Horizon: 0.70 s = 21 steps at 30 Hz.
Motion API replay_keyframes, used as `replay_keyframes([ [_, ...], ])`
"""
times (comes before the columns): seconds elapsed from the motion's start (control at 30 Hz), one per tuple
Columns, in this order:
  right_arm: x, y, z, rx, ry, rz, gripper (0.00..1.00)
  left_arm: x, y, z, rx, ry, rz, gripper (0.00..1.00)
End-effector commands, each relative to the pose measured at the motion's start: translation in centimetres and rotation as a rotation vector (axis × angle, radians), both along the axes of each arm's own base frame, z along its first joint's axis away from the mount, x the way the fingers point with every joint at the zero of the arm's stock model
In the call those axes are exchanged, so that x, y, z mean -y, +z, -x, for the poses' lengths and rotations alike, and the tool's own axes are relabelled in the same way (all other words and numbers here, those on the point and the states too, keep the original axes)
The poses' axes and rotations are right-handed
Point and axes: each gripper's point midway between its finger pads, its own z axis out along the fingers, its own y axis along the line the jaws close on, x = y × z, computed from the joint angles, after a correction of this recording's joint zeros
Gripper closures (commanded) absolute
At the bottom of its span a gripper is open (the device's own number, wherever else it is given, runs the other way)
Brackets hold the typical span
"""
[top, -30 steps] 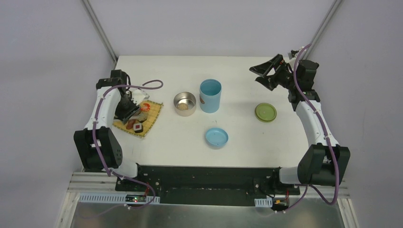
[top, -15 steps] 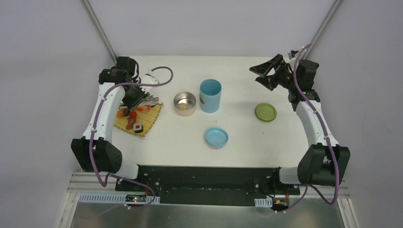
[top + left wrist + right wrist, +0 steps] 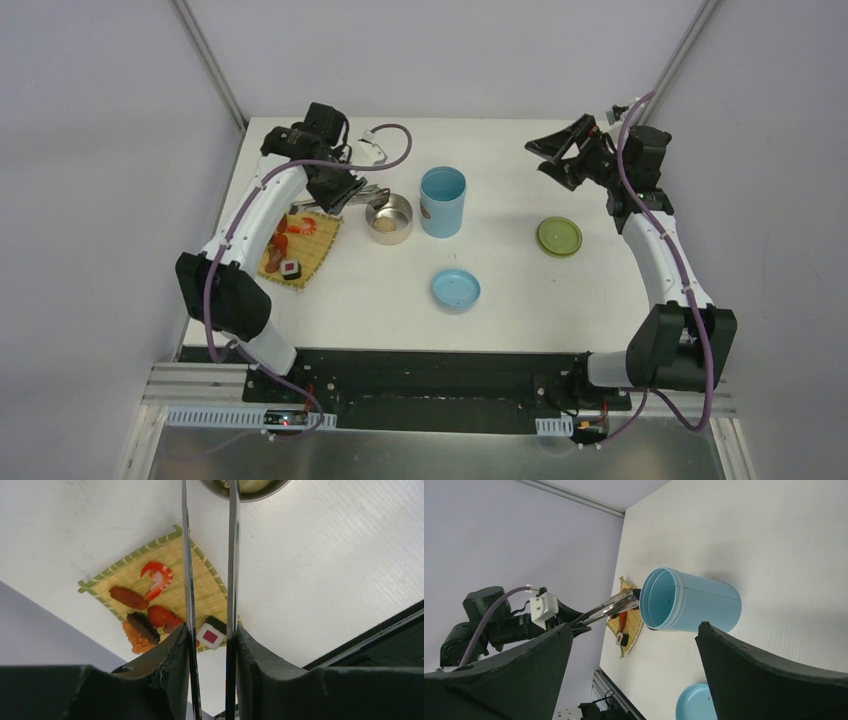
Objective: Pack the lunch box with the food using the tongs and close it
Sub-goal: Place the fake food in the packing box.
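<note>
desk: plain white
mat: yellow woven slats, green-trimmed edge
shrimp: orange-red with pale stripes
sushi block: white, red square centre, dark side
sausage: dark brown
bowl: shiny steel
cylinder: light blue
blue lid: light blue throughout
green lid: olive
tongs: silver

**Site Type: Robotics Laboratory Test Cell**

The location is a robotics laboratory test cell, not a domestic or commercial space. Indicators:

- A white bench is enclosed by plain pale panel walls framed with aluminium profile posts.
- Two cabled robot arms, the left arm and the right arm, are bolted to a black base plate at the near bench edge.
- A slotted cable duct and an exposed circuit board with a lit red indicator sit below the plate.
- The food on the bench looks like plastic prop material.
</note>
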Motion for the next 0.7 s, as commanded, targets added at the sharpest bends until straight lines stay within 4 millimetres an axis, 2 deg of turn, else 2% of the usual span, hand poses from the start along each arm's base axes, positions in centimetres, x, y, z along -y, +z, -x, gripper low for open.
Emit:
replay_keyframes([
  [0.0, 0.4, 1.8, 0.1, 0.071, -0.002, 0.018, 0.01, 2.5, 0.0, -1.7, 0.014, 0.003, 0.059, 0.76],
  [0.17, 0.6, 1.6, 0.1, 0.069, -0.009, 0.02, 0.01, 3.9, -0.7, -2.7, -0.004, -0.016, 0.069, 0.75],
  [0.3, 0.7, 1.6, 0.0, 0.07, -0.013, 0.021, 0.01, 4.3, -1.5, -3.2, -0.014, -0.026, 0.046, 0.74],
  [0.53, 1.2, 1.7, -0.1, 0.071, -0.025, 0.024, 0.01, 2.9, -2.5, -2.7, -0.01, -0.057, -0.027, 0.72],
  [0.67, 1.2, 1.5, -0.2, 0.063, -0.026, 0.021, 0.01, 2.4, -2.8, -2.3, -0.012, -0.064, -0.05, 0.68],
])
